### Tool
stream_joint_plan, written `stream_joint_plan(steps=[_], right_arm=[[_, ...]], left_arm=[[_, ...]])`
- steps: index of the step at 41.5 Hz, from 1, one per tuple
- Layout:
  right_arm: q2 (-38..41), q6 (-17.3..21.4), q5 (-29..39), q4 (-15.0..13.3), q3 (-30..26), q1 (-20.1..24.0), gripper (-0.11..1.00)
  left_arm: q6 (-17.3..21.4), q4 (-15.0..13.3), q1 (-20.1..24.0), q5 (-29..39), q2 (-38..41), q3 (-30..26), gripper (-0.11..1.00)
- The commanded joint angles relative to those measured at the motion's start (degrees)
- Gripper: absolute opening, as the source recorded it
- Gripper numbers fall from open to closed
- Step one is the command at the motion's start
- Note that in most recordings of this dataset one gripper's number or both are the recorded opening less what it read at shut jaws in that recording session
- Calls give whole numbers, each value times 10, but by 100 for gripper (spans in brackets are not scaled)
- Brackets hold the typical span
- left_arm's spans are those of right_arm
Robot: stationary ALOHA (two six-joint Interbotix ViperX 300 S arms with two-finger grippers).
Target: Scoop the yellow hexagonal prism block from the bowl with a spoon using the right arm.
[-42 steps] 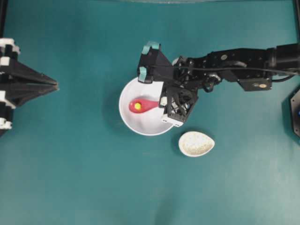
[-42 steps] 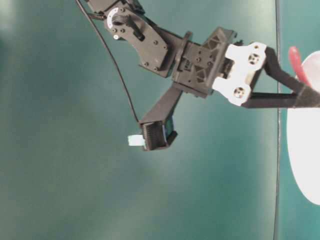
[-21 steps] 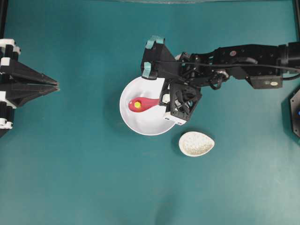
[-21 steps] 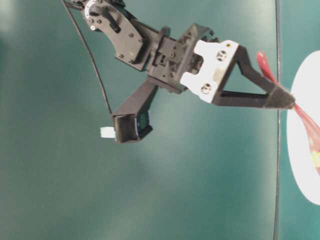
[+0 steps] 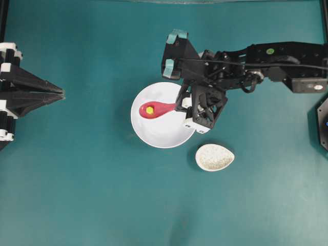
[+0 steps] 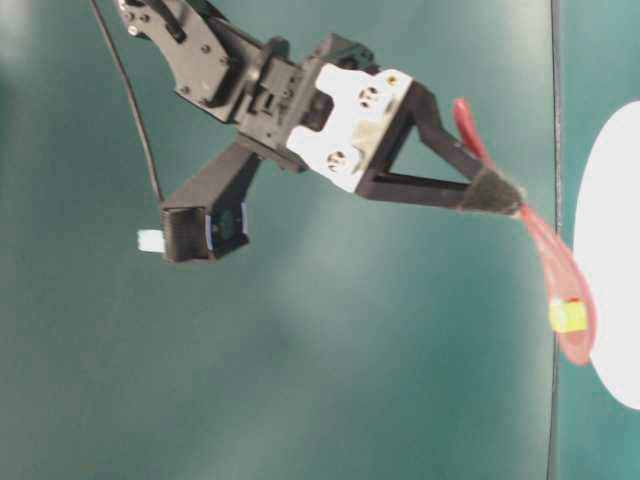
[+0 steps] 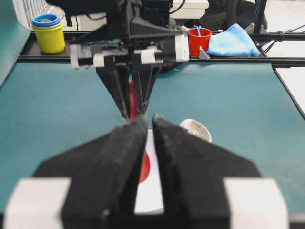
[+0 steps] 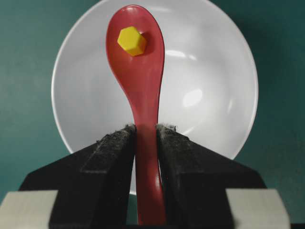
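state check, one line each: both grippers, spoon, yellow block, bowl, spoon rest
right gripper: shut on the spoon's handle
left gripper: empty, jaws nearly shut with a slim gap between them
spoon: held above the bowl, carrying the block
yellow hexagonal prism block: sitting in the spoon's scoop
bowl: upright on the table, nothing left inside
spoon rest: on the table beside the bowl, nothing in it

block (image 8: 132, 41) in spoon (image 8: 138, 86) scoop | spoon above bowl (image 5: 164, 134) | spoon rest (image 5: 214, 157) right of bowl, apart | left gripper (image 5: 60, 93) far left
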Motion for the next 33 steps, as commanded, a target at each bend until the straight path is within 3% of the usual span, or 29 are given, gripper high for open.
stream_joint_plan(steps=[1, 33], right_arm=[[-27, 1, 4, -1, -11, -2, 23], [-70, 2, 33, -2, -11, -3, 23]], left_arm=[[0, 2, 0, -4, 4, -14, 13], [0, 2, 0, -4, 4, -14, 13]])
